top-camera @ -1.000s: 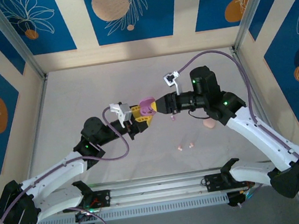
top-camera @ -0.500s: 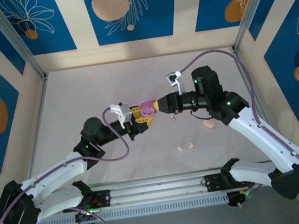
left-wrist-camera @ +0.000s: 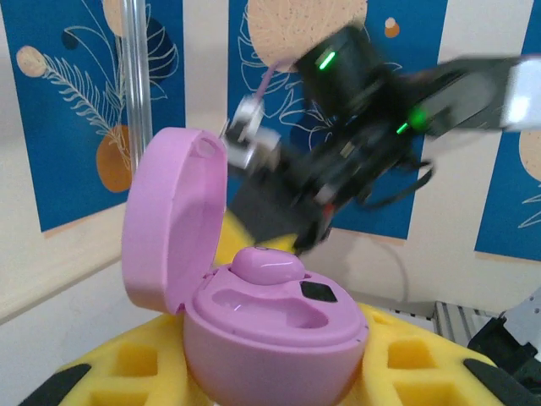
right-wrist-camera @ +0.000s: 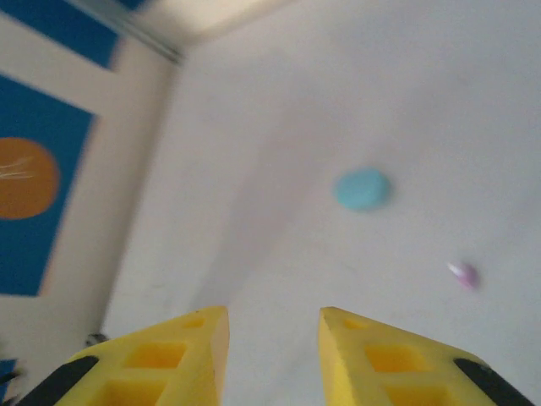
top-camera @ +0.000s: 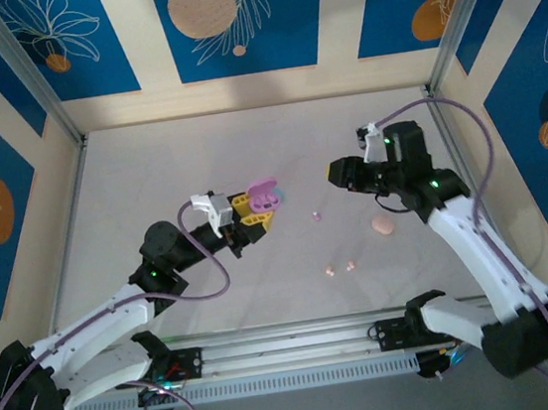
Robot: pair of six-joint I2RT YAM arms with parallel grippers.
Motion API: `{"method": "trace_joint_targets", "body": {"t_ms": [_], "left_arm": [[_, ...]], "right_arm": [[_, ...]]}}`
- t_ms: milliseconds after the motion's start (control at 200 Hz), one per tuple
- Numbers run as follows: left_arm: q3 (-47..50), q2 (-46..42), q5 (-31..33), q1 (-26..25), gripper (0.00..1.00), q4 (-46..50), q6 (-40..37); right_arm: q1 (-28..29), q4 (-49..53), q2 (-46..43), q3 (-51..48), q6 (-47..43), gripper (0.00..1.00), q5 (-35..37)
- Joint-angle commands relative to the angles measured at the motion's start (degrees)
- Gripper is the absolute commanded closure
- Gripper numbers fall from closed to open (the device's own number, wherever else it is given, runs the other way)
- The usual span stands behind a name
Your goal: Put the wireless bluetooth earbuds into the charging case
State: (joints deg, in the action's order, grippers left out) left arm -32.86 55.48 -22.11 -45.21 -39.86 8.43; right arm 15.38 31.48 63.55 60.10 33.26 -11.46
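Note:
My left gripper is shut on the lilac charging case, holding it off the table with its lid swung open to the back. One lilac earbud sits in the far slot of the case. The near slot is empty. My right gripper hangs to the right of the case, well apart from it, with its yellow fingers open and nothing between them. A second lilac earbud lies on the table between the grippers, and it also appears as a bud at the right of the right wrist view.
Two pink earbuds lie close together nearer the front edge. A pink case rests under the right forearm. A light blue case lies on the table ahead of the right gripper. Walls stand on three sides.
The right gripper has pulled back from the lilac case, down and to the right. The left gripper has shifted slightly left with the case still in it.

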Motion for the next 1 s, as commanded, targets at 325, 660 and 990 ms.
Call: {"method": "trace_joint_targets", "body": {"t_ms": [325, 660, 990], "left_arm": [[0.78, -2.42, 1.10, -0.65, 0.77, -1.19, -0.63], [1.00, -3.20, 1.19, -0.74, 0.77, -0.31, -0.43], [0.89, -2.93, 0.93, -0.71, 0.77, -0.14, -0.52]], "right_arm": [[0.05, 6.00, 27.82, 1.42, -5.38, 0.69, 0.08], [0.45, 5.13, 39.42, 6.79, -7.98, 0.72, 0.10], [1.13, 7.06, 46.04, 13.03, -9.76, 0.72, 1.90]]}}
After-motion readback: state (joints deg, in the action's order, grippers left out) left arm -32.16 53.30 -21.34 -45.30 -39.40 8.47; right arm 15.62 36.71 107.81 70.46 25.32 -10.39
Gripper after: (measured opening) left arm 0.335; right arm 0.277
